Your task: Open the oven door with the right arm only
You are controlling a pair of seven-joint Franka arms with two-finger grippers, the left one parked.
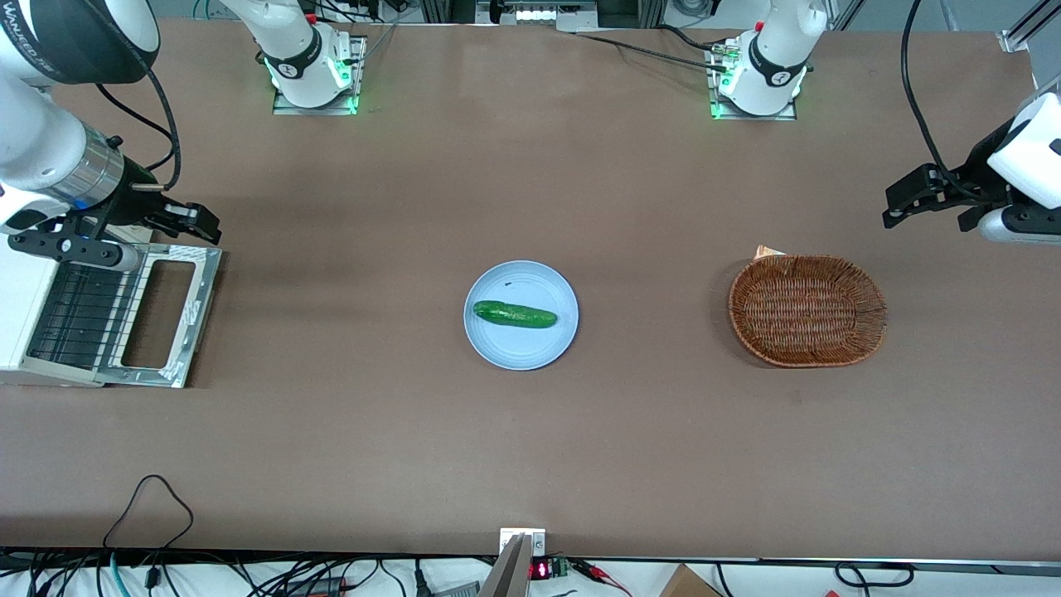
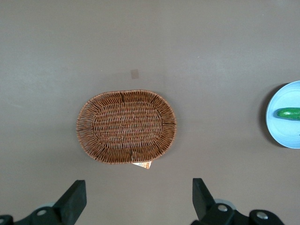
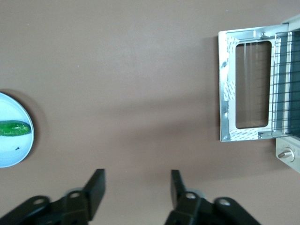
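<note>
The white toaster oven (image 1: 16, 307) stands at the working arm's end of the table. Its oven door (image 1: 203, 290) is folded down flat on the table, a silver frame around a glass window, with the wire rack (image 1: 75, 315) showing inside. The right arm (image 1: 50, 162) reaches over the oven, and its black gripper (image 1: 199, 222) hangs open above the door's edge farther from the front camera. In the right wrist view the gripper (image 3: 137, 183) is open over bare table with nothing between its fingers, beside the oven door (image 3: 227, 93) and apart from it.
A light blue plate (image 1: 497, 348) with a green cucumber (image 1: 514, 314) on it sits mid-table. A brown wicker basket (image 1: 746, 311) lies toward the parked arm's end. Both arm bases stand at the table edge farthest from the front camera.
</note>
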